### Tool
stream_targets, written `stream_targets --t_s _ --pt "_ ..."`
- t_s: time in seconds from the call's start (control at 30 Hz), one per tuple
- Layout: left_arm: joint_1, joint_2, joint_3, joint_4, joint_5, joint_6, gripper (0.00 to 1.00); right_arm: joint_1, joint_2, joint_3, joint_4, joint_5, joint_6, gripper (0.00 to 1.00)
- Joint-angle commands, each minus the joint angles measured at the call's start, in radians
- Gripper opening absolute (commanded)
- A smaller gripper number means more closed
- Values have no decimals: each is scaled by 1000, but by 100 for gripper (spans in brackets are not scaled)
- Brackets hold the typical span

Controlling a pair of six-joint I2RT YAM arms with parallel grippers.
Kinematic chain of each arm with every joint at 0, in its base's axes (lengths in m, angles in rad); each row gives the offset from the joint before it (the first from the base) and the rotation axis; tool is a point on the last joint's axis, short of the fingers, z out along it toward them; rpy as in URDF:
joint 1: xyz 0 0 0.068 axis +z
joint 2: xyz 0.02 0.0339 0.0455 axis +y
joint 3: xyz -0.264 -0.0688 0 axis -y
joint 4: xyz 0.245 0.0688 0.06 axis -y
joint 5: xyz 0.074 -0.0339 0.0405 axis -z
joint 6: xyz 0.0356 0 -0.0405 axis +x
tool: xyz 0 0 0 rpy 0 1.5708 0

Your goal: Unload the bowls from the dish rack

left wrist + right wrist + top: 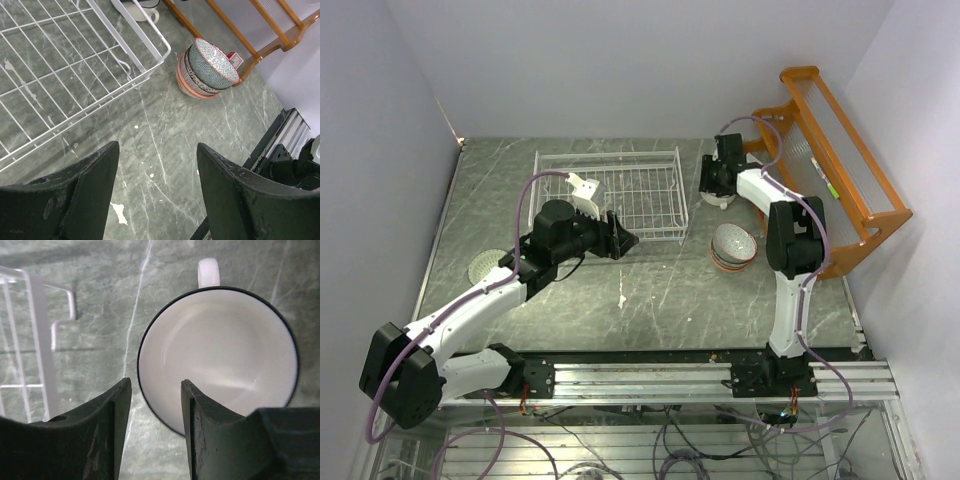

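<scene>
The white wire dish rack (620, 190) lies at the back middle of the table, and no bowl shows in it. The cream bowl with a small handle (220, 350) stands on the table just right of the rack. My right gripper (155, 382) is open, with its jaws either side of the bowl's near rim; it also shows in the top view (716, 188). A stack of patterned bowls (733, 247) stands in front of it and shows in the left wrist view (207, 67). My left gripper (626, 240) is open and empty over bare table by the rack's front right corner (160, 50).
An orange wooden shelf rack (835, 150) leans at the back right, close to the right arm. A grey patterned bowl (487, 267) sits on the table at the left. The aluminium rail (650, 378) runs along the near edge.
</scene>
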Motion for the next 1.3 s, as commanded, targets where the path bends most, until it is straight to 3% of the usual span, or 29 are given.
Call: stream_targets --t_s 0.0,0.3,0.63,1.03,1.27 --pt "-8 -14 -11 4 -18 7 73 -7 -140 -31 25 5 13 44" --pt "-9 -25 -21 -8 -33 2 73 -6 -365 -168 77 -5 23 45" --pt "-10 -138 -68 -35 -139 -19 71 9 -683 -602 327 -189 105 45" --pt "-10 -378 -106 -248 -359 -22 71 36 -1104 -1015 493 -14 121 45" --pt "-11 -452 -144 -256 -391 -55 71 38 -1334 -1181 503 131 106 48"
